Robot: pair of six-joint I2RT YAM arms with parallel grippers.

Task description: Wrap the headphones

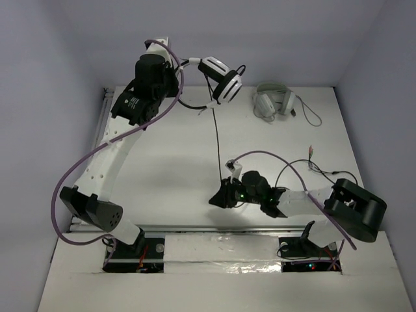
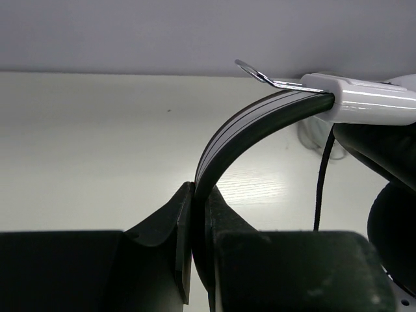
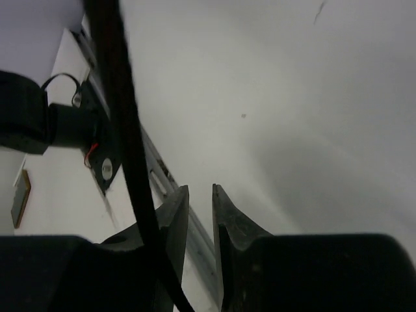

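The left gripper [image 2: 198, 195] is closed tight on the headphones [image 1: 223, 79], which are held raised by their thin headband over the far side of the table [image 1: 162, 169], left of centre. The right gripper [image 3: 200, 195] is seen narrowly parted, with nothing in its gap. The cable [image 3: 127, 130] is seen crossing outside one finger.

no text, brand or number can be read anywhere.
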